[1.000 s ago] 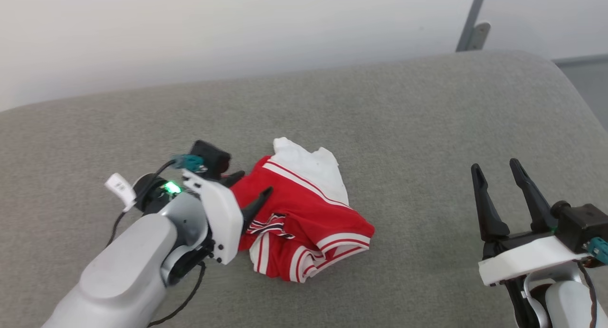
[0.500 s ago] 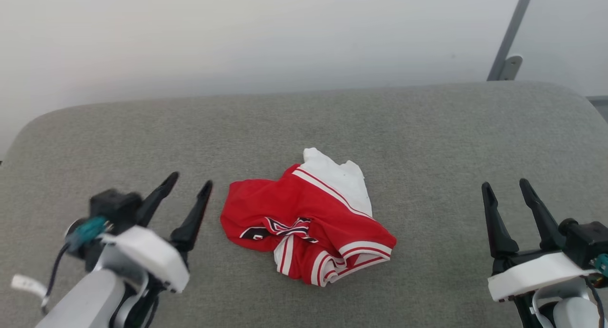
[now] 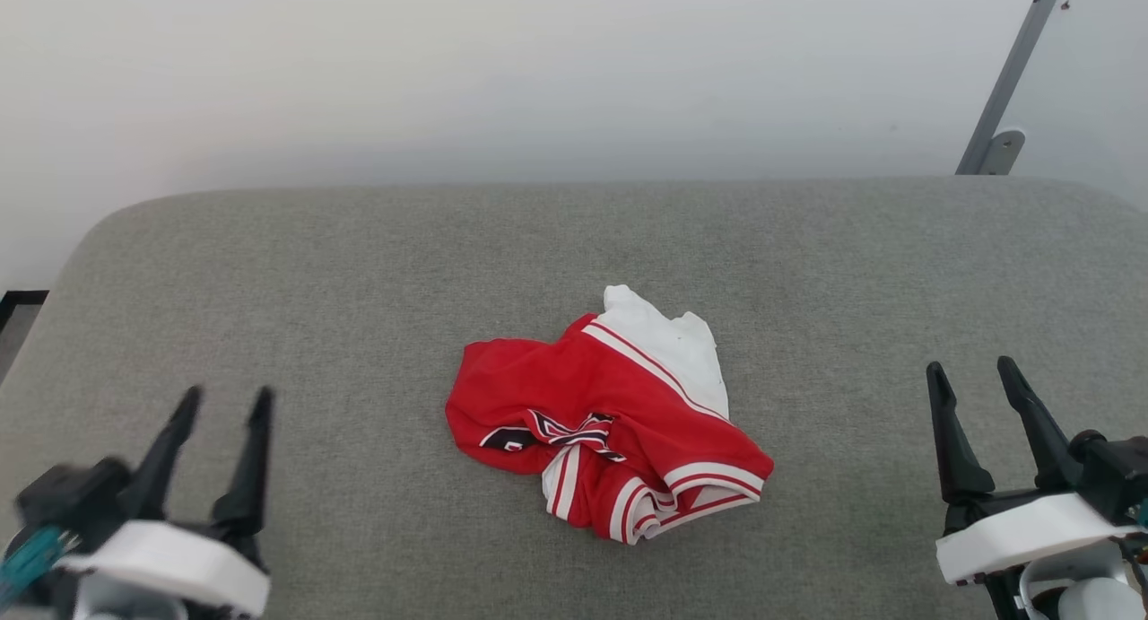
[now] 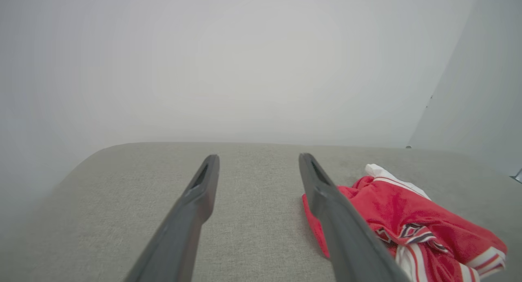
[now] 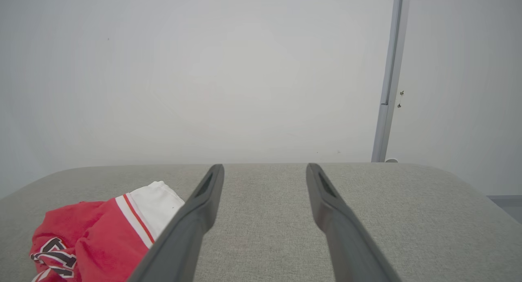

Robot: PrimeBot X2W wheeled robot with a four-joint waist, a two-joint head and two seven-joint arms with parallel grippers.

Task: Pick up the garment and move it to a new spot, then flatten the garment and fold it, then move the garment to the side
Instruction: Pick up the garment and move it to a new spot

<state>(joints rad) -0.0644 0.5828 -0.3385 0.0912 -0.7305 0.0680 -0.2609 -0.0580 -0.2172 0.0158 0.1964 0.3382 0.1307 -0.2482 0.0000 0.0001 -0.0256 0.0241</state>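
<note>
Left gripper [image 3: 229, 394]: blurred, body cut by the lower edge. Garment [image 4: 391, 208]: partly hidden behind that gripper's right finger; lettering unreadable.

Bright, soft, even light with faint shadows; the left gripper [image 3: 229, 396] looks slightly blurred in head view.

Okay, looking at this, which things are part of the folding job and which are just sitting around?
Part of the job:
- shirt, crumpled mid-cushion
- left end effector, open, apart from the shirt
- right end effector, open, apart from the shirt

Just there:
- grey cushion, under the shirt
- metal post
- wall
</note>
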